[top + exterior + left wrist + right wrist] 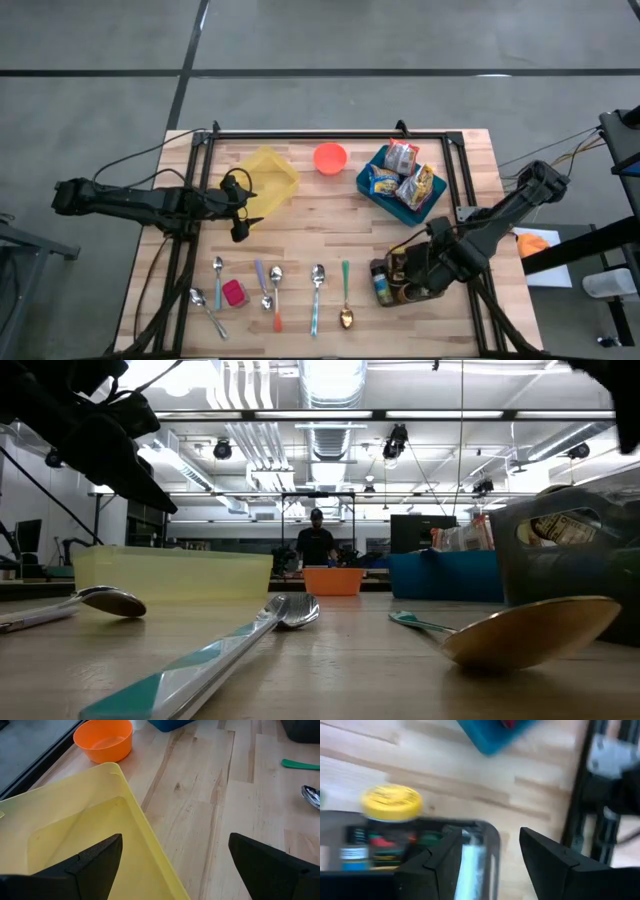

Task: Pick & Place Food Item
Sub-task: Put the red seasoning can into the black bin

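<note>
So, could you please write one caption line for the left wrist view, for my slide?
Open left gripper above the rim of the yellow bin, with the orange bowl beyond on the wooden table.

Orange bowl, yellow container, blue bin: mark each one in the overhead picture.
orange bowl (330, 158), high view, on the bowl's inside centre.
yellow container (268, 175), high view, on its bare floor.
blue bin (366, 184), high view, on its left rim.
</note>
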Tool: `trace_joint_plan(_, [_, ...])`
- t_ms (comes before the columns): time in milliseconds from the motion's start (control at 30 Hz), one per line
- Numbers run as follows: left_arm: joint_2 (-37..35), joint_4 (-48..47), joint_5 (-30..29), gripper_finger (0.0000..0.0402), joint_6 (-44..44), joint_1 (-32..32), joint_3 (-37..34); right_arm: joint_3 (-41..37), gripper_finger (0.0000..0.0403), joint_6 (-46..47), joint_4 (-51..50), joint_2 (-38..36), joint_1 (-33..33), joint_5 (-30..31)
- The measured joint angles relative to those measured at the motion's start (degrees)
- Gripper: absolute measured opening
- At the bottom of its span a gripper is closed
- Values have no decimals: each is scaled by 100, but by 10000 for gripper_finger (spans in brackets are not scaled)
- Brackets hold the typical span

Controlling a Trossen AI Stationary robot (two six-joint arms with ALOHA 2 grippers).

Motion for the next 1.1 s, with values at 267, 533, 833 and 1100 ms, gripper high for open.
trace_joint_plan(267, [0,0,-1,368,2,2,0,556,197,-1229,30,191,-7,2304])
trace_joint_plan(533, [1,-1,-1,368,4,1,1,449,197,-3554,1554,317,-411,3555])
trace_joint_plan(833, [1,-1,0,368,20,1,0,127,196,-7383,4447,319,-1580,3054])
trace_joint_plan(1100, [1,0,-1,369,20,0,0,-489,196,-10005,7172,335,-2682,1493])
